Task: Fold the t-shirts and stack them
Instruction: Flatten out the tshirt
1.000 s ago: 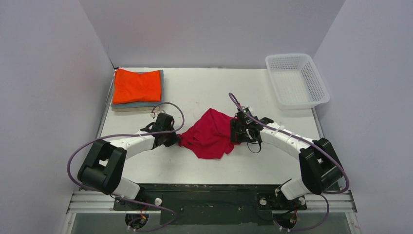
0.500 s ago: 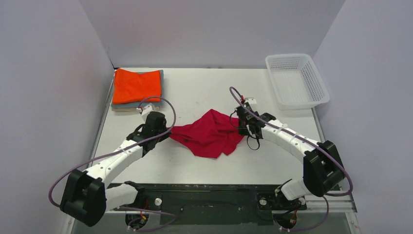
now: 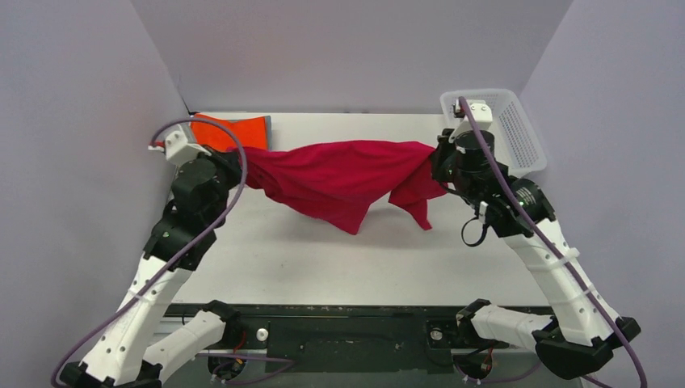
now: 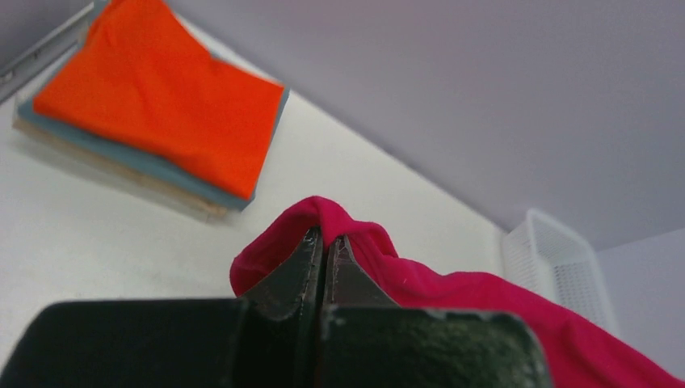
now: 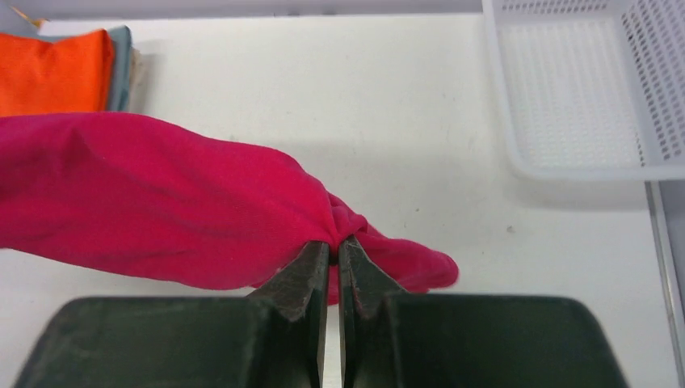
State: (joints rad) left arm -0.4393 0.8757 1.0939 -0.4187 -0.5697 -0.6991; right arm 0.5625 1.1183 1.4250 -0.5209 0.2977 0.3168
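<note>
Hanging across the middle of the overhead view, the red tee (image 3: 339, 182) is stretched in the air between the two arms, its lower folds drooping toward the table (image 3: 339, 259). The left gripper (image 4: 325, 242), at the left of that view, is clamped tight on one bunched end of the cloth; its wrist view shows the jaws pressed together with a fold of red pinched between the tips. The right gripper (image 5: 334, 246), at the right near the basket (image 3: 525, 141), is likewise closed on the other end, with a small knot of red poking out past its tips and a loose flap dangling below in the overhead view.

At the upper left of the table sits a folded stack: the orange tee (image 4: 161, 97) on top, the grey-blue tee (image 4: 153, 168) under it, and the beige tee (image 4: 190, 206) at the bottom, edges showing. From overhead the left arm and the red cloth cover part of this stack. The white basket stands at the upper right corner.
</note>
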